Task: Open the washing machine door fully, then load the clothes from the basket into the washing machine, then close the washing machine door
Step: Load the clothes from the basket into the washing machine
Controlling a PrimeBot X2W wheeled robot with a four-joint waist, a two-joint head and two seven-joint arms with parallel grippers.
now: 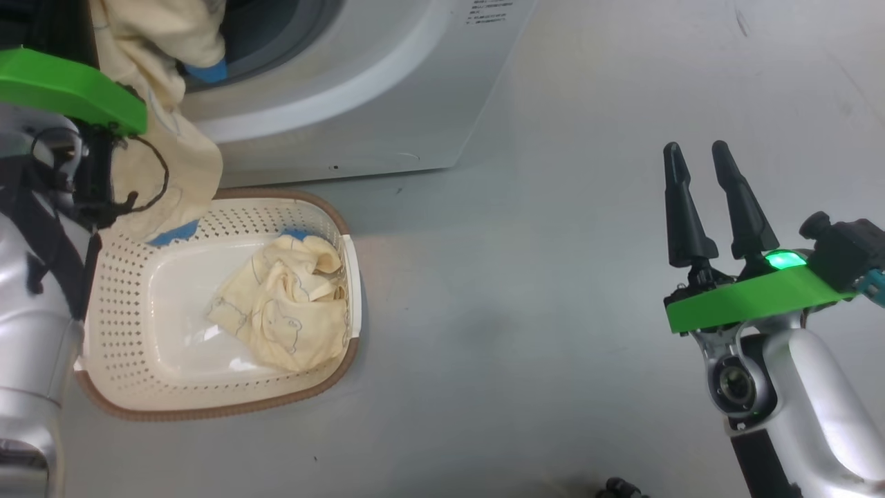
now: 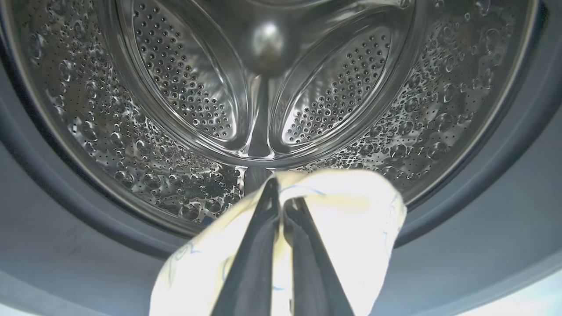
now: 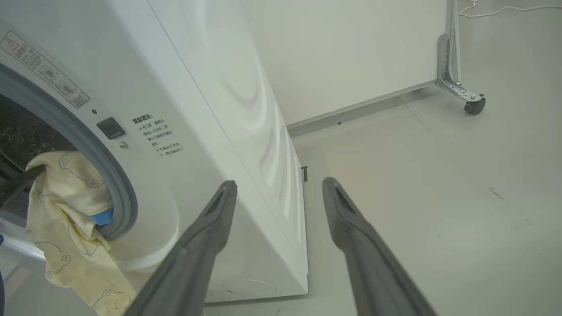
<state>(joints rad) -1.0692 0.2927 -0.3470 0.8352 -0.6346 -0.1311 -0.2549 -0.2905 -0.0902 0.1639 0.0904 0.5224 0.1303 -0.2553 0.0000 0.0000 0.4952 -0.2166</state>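
One garment was pinched in my left gripper, fingers shut on it at the washing machine mouth, with the steel drum straight ahead. Its lower end hung down to the basket rim nearest the machine. Second garment lay crumpled in the basket's right half. My right gripper hovered over the floor well to the right, fingers spread wide, holding nothing.

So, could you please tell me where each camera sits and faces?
Head: looks down on the basket and washing machine; left forearm, open right gripper show.
Left wrist: faces into the drum; left gripper shut on a yellow garment.
Right wrist: faces along the machine's side; its open fingers show.
Shared: all three show that garment.
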